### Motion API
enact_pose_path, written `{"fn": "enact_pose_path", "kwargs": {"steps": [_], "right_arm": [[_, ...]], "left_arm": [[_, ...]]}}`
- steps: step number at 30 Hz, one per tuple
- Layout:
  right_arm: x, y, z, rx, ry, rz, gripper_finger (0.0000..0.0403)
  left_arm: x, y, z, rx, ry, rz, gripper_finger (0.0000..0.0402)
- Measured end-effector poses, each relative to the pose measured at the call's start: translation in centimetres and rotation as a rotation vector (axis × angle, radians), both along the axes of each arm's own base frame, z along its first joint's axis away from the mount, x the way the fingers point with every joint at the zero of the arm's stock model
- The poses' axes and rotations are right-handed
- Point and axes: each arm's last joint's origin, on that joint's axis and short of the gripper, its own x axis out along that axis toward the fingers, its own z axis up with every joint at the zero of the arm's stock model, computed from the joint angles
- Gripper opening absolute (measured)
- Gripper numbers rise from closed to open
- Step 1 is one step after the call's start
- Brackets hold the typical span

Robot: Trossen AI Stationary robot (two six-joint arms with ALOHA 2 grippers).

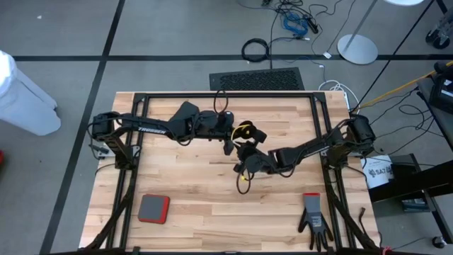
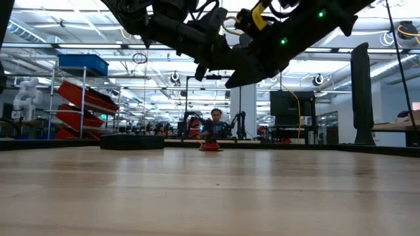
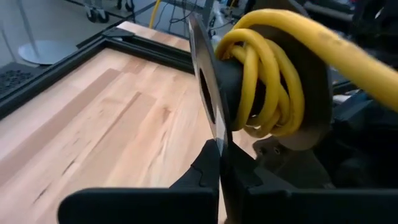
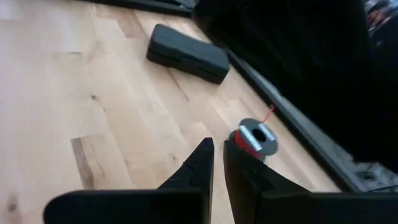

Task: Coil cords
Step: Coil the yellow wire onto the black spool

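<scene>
Along the near edge of the light plank-topped wooden table (image 1: 184, 184) lie two things that play no part: a flat square pad (image 1: 153, 208), red with a grey face, toward the left corner, and a black limp fabric glove (image 1: 313, 219) toward the right corner.

Farther in, over the table's middle, both arms meet in the air. The left gripper (image 3: 217, 149) is clamped on the thin rim of the small round black reel (image 3: 202, 68), holding it on edge above the wood. Around the hub sits the glossy, round-sectioned yellow cord (image 3: 267, 93) in several loose, overlapping turns; one free length runs off the reel toward the other arm. The right gripper (image 4: 217, 149) hangs just beside the reel, its jaws drawn nearly together with only a slit between; its own view shows nothing in that slit, and I cannot tell whether it pinches the cord.

Judged from this, winding the yellow cord is well under way but unfinished, and the loose turns look likely to slip. No dark brown cord can be made out, so that one seems still to do.

Beyond the grippers, a small reel of red wire (image 4: 255, 138) with a silvery face lies flat near the black frame rail, and a matte dark oblong case (image 4: 188, 53) rests farther off.
</scene>
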Motion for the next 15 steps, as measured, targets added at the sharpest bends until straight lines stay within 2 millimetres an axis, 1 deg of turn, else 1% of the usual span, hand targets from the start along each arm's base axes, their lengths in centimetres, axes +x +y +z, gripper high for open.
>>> {"fn": "enact_pose_path", "kwargs": {"steps": [3, 7, 15], "right_arm": [[0.1, -0.2, -0.1, 0.025, -0.002, 0.012, 0.0022], [0.0, -0.1, -0.2, 0.049, 0.006, 0.031, 0.0022], [-0.7, 0.0, -1.2, 0.105, 0.100, 0.036, 0.0022]], "left_arm": [[0.0, 0.0, -0.1, 0.036, 0.015, 0.010, 0.0009], [0.0, 0.1, -0.4, 0.076, 0.033, 0.023, 0.0004], [0.1, 0.1, -0.4, 0.108, 0.031, 0.031, 0.0001]]}}
